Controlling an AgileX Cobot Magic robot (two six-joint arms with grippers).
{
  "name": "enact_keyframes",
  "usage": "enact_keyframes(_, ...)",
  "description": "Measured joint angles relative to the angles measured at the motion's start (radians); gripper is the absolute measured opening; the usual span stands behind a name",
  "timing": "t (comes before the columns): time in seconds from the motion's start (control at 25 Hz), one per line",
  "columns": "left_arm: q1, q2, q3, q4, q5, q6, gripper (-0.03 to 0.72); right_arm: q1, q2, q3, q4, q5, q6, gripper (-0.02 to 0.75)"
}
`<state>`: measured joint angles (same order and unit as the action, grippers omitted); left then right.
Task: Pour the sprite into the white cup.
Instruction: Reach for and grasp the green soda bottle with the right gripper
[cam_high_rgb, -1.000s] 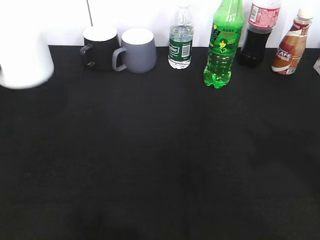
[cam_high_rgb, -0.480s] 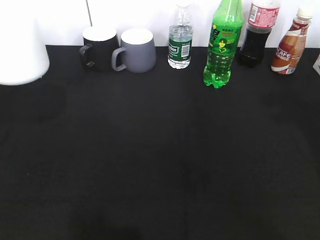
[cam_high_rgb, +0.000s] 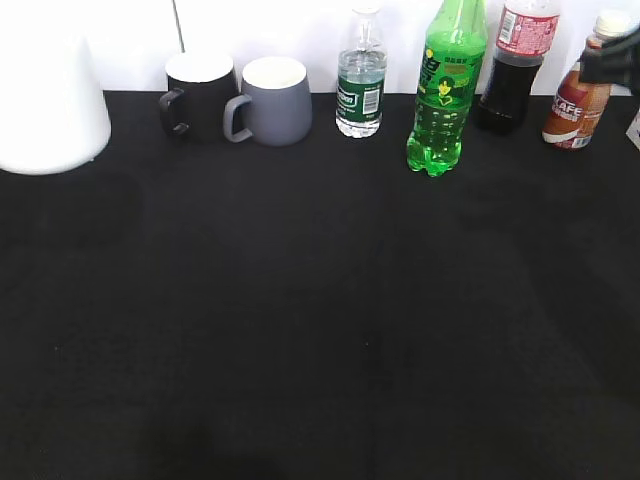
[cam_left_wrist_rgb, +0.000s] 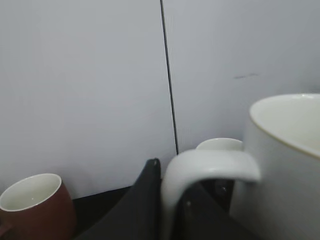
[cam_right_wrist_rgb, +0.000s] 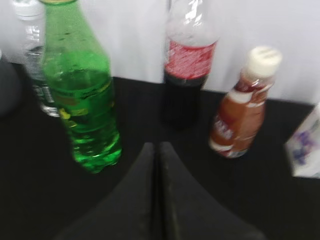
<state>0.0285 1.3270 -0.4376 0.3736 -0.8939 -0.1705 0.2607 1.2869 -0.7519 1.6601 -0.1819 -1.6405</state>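
A black tabletop (cam_high_rgb: 320, 330) runs back to a white wall, seen at a slant from the front. At the far left edge of the exterior view, the white cup (cam_high_rgb: 50, 105) sits large and close to the camera, apparently lifted above the table. In the left wrist view the left gripper (cam_left_wrist_rgb: 167, 210) has its dark fingers (cam_left_wrist_rgb: 142, 205) clamped on the cup's loop handle, with the cup's cream-white rim at right. A brown mug (cam_left_wrist_rgb: 35, 205) stands lower left in that view.

The sprite (cam_high_rgb: 445, 85), a tall bright green see-through bottle with a green-yellow label and a bumpy base, stands upright in the back row, between a small clear water bottle (cam_high_rgb: 361, 75) and a dark cola bottle (cam_high_rgb: 515, 65). A brown coffee-drink bottle (cam_high_rgb: 585, 85) stands further right. A black mug (cam_high_rgb: 198, 95) and a grey mug (cam_high_rgb: 272, 100) stand side by side further left.

The right gripper (cam_right_wrist_rgb: 157, 150) has its fingers pressed together and empty, pointed between the sprite and the cola, short of both.

The step in hand looks like fetching the cup while the right arm approaches the bottle. Next, the right fingers would need to part and close around the sprite's body.
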Motion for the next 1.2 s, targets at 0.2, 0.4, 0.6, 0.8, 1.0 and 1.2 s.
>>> enact_keyframes(0.2,0.000,-0.001,0.000,0.000,-0.049,0.000,0.035,0.002,0.032,0.049,-0.357,-0.048,0.302,0.001)
enact_keyframes(0.4,0.000,-0.001,0.000,0.000,-0.052,0.000,0.035,0.003,0.057,0.197,-1.016,-0.272,0.991,0.001)
enact_keyframes(0.6,0.000,-0.001,0.000,0.005,-0.052,0.000,0.035,0.006,0.330,0.310,-1.487,-0.796,1.655,0.000)
enact_keyframes(0.8,0.000,-0.001,0.000,0.007,-0.052,0.000,0.035,0.007,0.630,0.310,-1.707,-1.005,1.826,0.000)
enact_keyframes(1.0,0.000,-0.001,0.000,0.044,-0.054,-0.003,0.034,0.007,0.659,0.197,-1.788,-1.025,1.755,0.319)
enact_keyframes(1.2,0.000,-0.001,0.000,0.045,-0.055,-0.003,0.034,0.007,0.714,0.117,-1.740,-1.028,1.840,0.610)
